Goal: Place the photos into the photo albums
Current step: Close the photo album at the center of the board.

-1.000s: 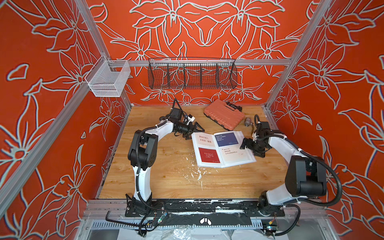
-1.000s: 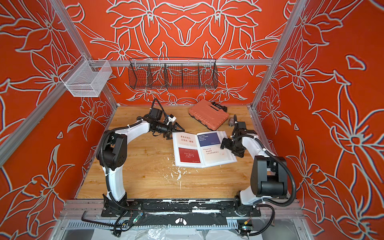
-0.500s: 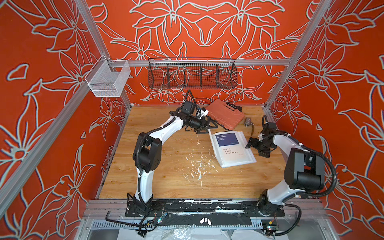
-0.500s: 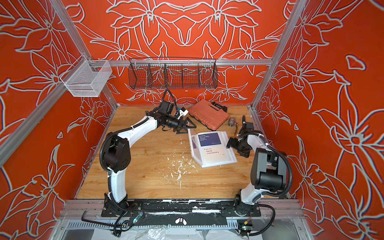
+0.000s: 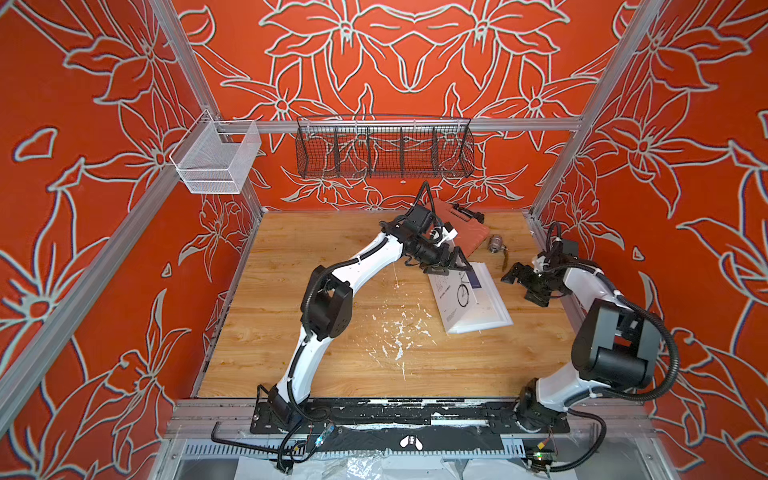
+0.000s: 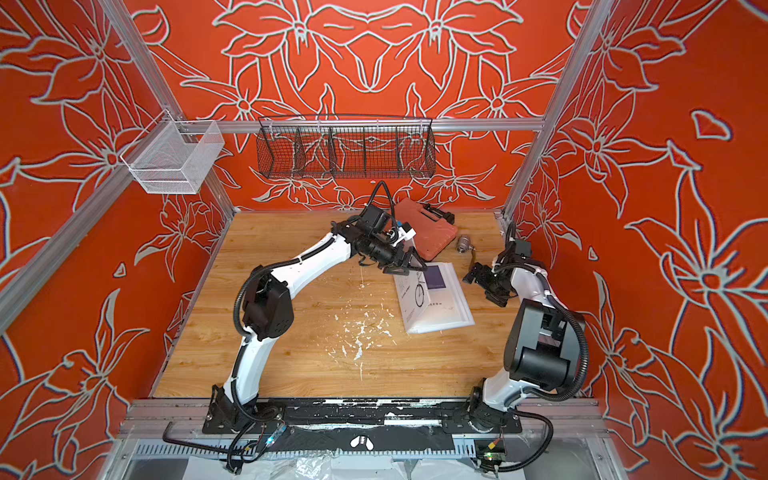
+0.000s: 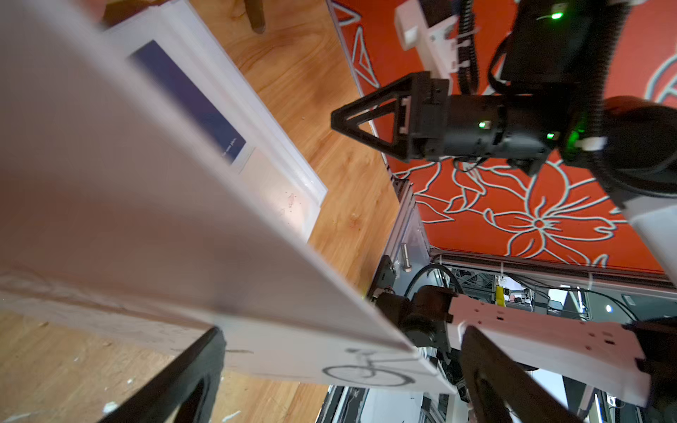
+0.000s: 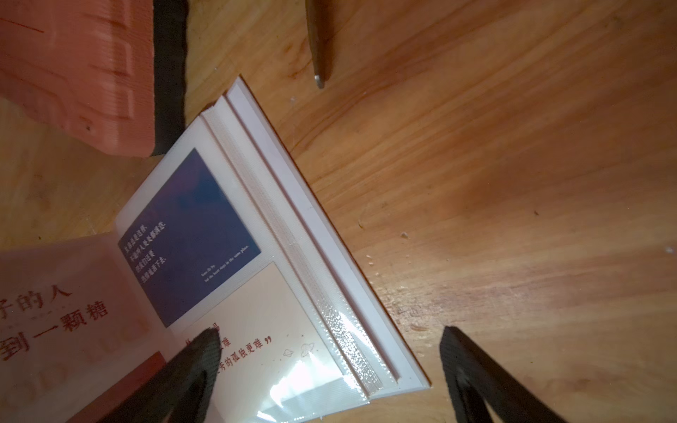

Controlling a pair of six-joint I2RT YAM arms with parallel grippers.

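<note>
Beside the orange case [image 5: 471, 239], the photo album [image 5: 478, 303] has swung nearly shut over its photos [image 8: 190, 234]; left jaws and right jaws stand open; task looks almost done.

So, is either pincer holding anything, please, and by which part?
Nothing is gripped. The left pincer stands open astride the white photo album's lifted cover; the right pincer is open, empty.

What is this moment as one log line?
album: cover tilted over pages | blue photo: in pocket | left gripper: open, around cover edge | right gripper: open, beside album
</note>
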